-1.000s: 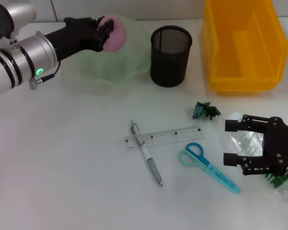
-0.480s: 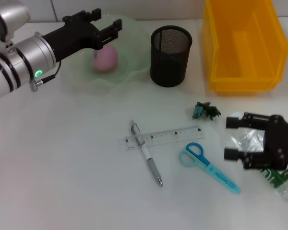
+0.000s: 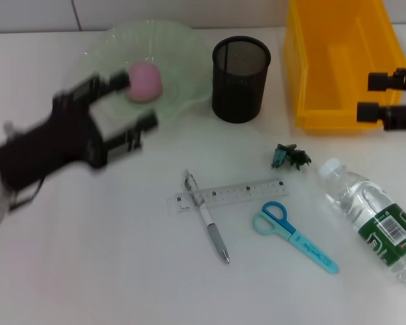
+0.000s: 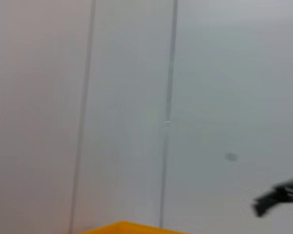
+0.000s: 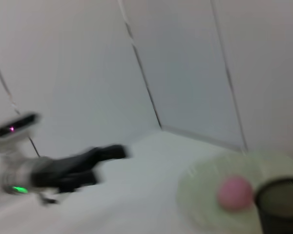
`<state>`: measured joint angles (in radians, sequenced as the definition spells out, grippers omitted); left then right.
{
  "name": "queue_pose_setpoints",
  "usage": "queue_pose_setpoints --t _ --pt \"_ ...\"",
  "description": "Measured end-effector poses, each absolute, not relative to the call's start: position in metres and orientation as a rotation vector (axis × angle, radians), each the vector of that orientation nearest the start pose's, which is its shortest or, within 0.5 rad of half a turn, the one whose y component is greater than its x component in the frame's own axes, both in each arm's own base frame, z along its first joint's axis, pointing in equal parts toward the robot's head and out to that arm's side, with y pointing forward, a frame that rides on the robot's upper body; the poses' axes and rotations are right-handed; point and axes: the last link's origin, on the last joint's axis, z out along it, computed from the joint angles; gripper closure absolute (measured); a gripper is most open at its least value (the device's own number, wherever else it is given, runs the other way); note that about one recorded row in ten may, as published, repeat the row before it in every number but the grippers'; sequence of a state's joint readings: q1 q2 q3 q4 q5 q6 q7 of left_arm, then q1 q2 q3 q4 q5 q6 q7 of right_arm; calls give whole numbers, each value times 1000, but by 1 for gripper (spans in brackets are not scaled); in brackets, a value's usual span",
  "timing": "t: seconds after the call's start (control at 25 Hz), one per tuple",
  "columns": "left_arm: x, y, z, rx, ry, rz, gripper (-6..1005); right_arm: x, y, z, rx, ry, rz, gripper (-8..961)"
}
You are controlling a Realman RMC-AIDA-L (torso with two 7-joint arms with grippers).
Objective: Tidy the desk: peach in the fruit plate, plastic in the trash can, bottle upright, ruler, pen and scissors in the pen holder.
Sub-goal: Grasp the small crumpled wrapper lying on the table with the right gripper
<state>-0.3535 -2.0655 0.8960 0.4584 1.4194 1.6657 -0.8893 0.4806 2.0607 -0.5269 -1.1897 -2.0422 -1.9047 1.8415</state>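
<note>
Peach (image 3: 145,82) sits in the fruit plate (image 3: 189,51), at the worktop's (image 3: 88,257) far left; also seen in the right wrist view (image 5: 234,192), next to the pen holder's rim.

Left gripper (image 3: 125,101) hovers just in front of the plate, fingers apart and holding nothing; its upper finger overlaps the plate rim beside the peach. It's motion-blurred, so I can't tell whether it touches the plate.

Right gripper (image 3: 372,96) is at the right edge, over the near right part of the trash can (image 3: 325,61), fingers apart, nothing between them.

Pen holder (image 3: 240,78) stands upright between plate and trash can.

Bottle (image 3: 372,220) lies on its side at the near right, white cap pointing toward the plastic (image 3: 290,156), which sits on the worktop in front of the trash can.

Ruler (image 3: 237,193) lies flat mid-worktop. Pen (image 3: 206,217) lies across the ruler's left end, tip toward the near edge. Scissors (image 3: 294,235) lie just below the ruler's right end, handles toward the ruler, sheathed blade pointing to the near right.

Left wrist view: mostly wall, with a sliver of the trash can's rim.
</note>
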Motion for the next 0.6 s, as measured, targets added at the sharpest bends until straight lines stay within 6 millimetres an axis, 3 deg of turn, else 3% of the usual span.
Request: queue_pose_setpoints --t 0.04,0.08,0.12,0.16,0.28,0.36,0.44,0.48,0.6 --pt "-274 273 0 -2426 -254 -1134 215 224 320 113 -2703 758 571 114" --pt "-276 266 -1 -2443 -243 -1128 215 203 334 117 -2708 839 366 114" --pt "-280 258 -4 -2474 -237 -1113 215 203 334 117 -2708 839 366 114" --pt "-282 252 -6 -2501 -238 -1101 215 192 341 118 -2690 892 253 114" --pt "-285 237 -19 -2617 -259 -1066 216 154 362 102 -2589 1017 -126 114" --pt "-286 235 -21 -2634 -265 -1058 217 146 366 95 -2572 1015 -197 114" --pt "-288 233 -24 -2662 -281 -1038 217 134 372 78 -2558 993 -311 114" --pt "-289 233 -26 -2673 -291 -1026 217 129 376 60 -2543 973 -405 114" --pt "-289 234 -27 -2675 -296 -1019 218 127 379 45 -2529 967 -473 114"
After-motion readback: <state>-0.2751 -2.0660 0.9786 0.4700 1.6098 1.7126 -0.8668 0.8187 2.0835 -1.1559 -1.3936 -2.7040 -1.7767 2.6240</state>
